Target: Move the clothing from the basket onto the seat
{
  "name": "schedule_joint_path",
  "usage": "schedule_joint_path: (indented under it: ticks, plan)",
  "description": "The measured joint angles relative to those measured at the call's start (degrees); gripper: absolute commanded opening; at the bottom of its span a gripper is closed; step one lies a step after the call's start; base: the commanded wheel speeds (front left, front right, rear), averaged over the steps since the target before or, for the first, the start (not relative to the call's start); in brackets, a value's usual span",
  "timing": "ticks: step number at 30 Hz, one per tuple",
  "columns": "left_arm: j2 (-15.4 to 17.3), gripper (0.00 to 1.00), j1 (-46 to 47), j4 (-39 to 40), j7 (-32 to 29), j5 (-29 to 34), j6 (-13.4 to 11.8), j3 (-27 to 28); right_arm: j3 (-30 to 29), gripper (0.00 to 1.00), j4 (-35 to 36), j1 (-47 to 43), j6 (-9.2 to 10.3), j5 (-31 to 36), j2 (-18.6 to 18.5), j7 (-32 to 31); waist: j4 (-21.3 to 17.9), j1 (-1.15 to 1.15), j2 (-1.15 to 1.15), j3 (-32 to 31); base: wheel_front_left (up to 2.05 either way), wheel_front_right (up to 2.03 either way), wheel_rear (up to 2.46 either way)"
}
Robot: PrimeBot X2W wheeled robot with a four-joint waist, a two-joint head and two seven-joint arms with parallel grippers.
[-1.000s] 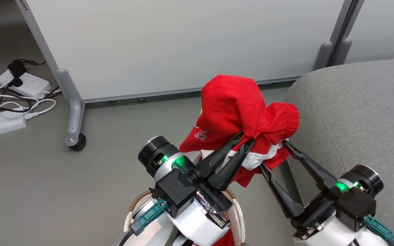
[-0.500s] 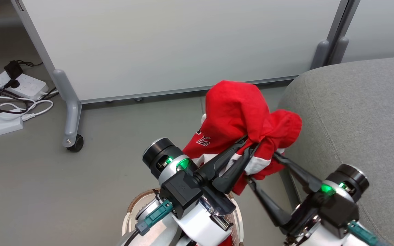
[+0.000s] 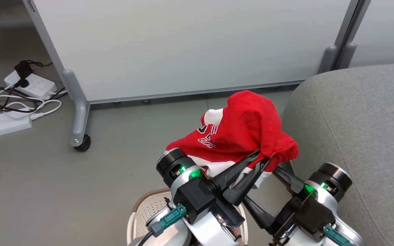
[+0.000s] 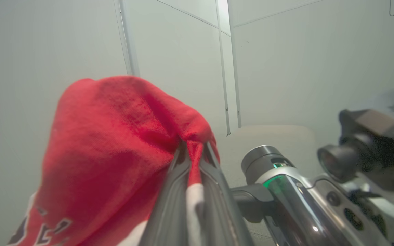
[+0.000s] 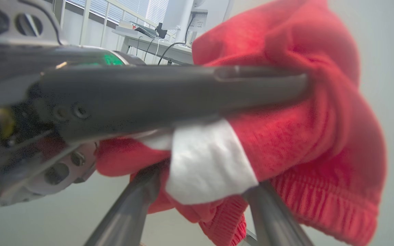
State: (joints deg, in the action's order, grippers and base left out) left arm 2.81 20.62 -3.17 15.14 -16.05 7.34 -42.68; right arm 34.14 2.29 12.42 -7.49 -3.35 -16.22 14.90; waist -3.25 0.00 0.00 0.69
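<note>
The left gripper (image 3: 263, 159) was clamped on a fold of the red clothing (image 3: 248, 126). It held the bundle in the air over the floor (image 3: 46, 177), past the basket (image 3: 141, 205) and just beside the seat (image 3: 354, 119). The right gripper (image 3: 260, 184) stood wide under the bundle, gripping nothing. The step looked like a handover to the right gripper. Next, the right gripper would need to close on the load before the left let go.

In the left wrist view, red and white cloth ran pinched between the closed fingers (image 4: 171, 201).

In the right wrist view, the spread fingers (image 5: 128, 212) flanked a hanging white patch; whether they touched it was unclear. Most of the basket was cut off, so anything left inside was hidden.
</note>
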Motion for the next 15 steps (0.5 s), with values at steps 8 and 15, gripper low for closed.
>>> schedule_joint_path:
  ticks: [8,15]
  plan:
    - [0.01,0.00,-0.02,-0.21,0.00,-0.62,0.00,0.12,-2.64,0.00,-1.86,-1.35,0.00,-1.24,2.49,0.00,0.75,0.00,0.00,-0.59,0.00,0.00,0.00]
    - [-0.04,0.00,-0.72,0.35,0.00,-0.31,0.07,2.24,-6.05,0.00,-1.52,-2.71,0.00,-1.65,4.42,0.00,0.56,0.00,0.00,-0.73,0.00,0.00,0.00]
